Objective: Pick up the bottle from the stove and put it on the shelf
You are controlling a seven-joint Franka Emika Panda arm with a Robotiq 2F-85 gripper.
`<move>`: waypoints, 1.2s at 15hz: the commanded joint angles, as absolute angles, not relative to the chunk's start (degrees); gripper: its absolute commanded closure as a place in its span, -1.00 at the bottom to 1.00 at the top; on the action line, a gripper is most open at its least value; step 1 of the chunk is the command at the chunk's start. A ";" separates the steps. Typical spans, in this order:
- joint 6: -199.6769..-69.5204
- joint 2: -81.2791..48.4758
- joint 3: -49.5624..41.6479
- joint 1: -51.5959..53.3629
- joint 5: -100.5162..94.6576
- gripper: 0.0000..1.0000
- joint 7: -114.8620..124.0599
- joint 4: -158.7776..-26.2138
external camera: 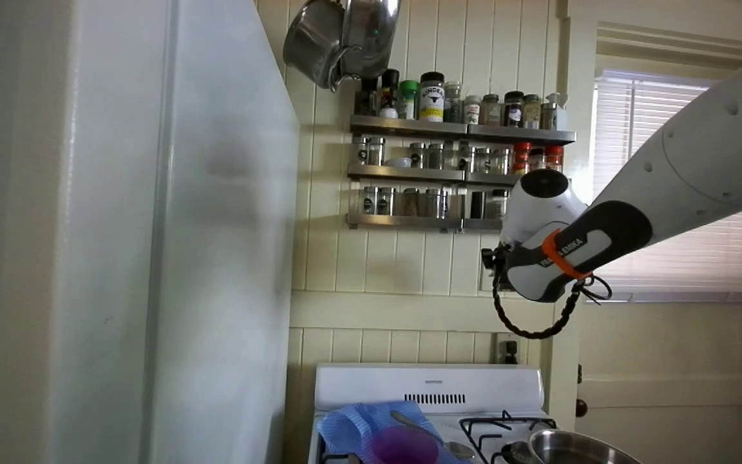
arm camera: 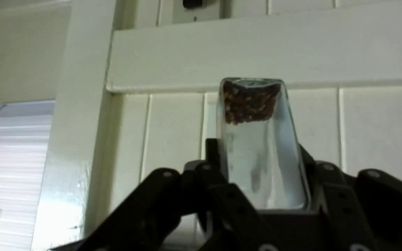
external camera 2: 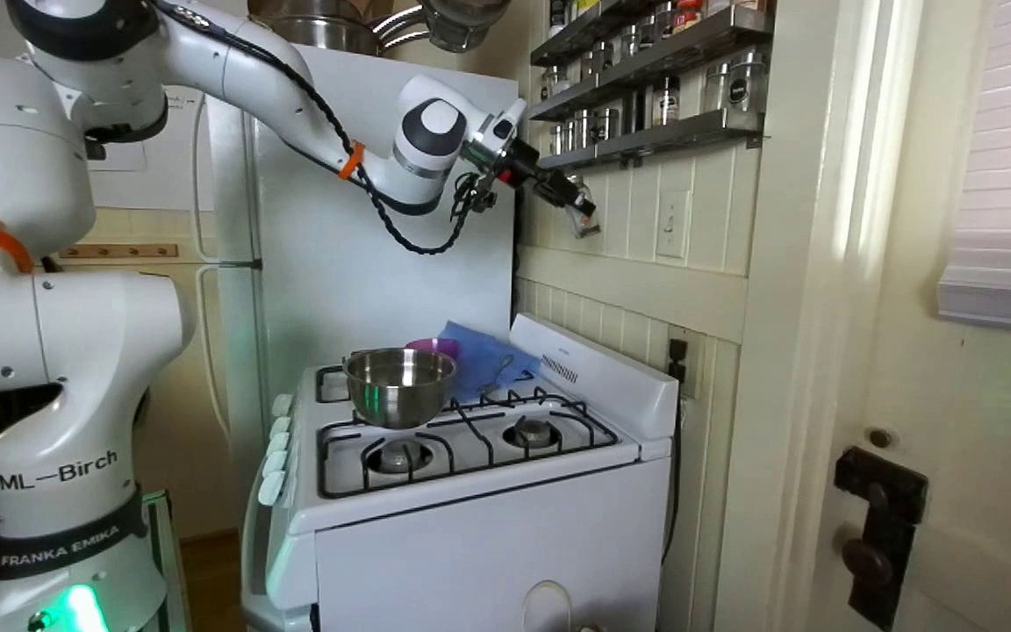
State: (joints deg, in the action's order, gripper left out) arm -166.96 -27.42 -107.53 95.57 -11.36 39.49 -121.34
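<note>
One bottle [arm camera: 262,157], likely light, brittle and best held by its sides, is gripped by the tool [arm camera: 259,152] at wrist-view 9 and 3 o'clock.

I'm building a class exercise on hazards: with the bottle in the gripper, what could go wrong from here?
The bottle might slip from the gripper and fall toward the stove below. If raised close to the wall, it may catch the lowest shelf above it. Jars stand on that shelf, so placing it there could tip one.
</note>
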 commanded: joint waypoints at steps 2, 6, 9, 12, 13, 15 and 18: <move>-172.72 -31.47 -114.59 100.64 2.25 0.52 28.91 -122.46; -171.79 -32.60 -117.43 103.83 11.43 0.52 22.33 -121.73; -171.22 -31.27 -118.39 106.82 15.40 0.52 18.68 -121.03; -171.51 -32.82 -116.72 104.71 16.26 0.02 17.96 -121.08; -171.51 -32.98 -116.84 104.87 16.38 0.02 17.79 -121.08; -171.79 -32.79 -116.97 104.30 16.41 0.52 17.80 -119.85; -171.86 -33.19 -118.92 103.94 17.13 0.52 17.05 -118.19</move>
State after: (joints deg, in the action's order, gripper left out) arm -171.85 -32.43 -117.59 104.72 14.61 19.15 -120.04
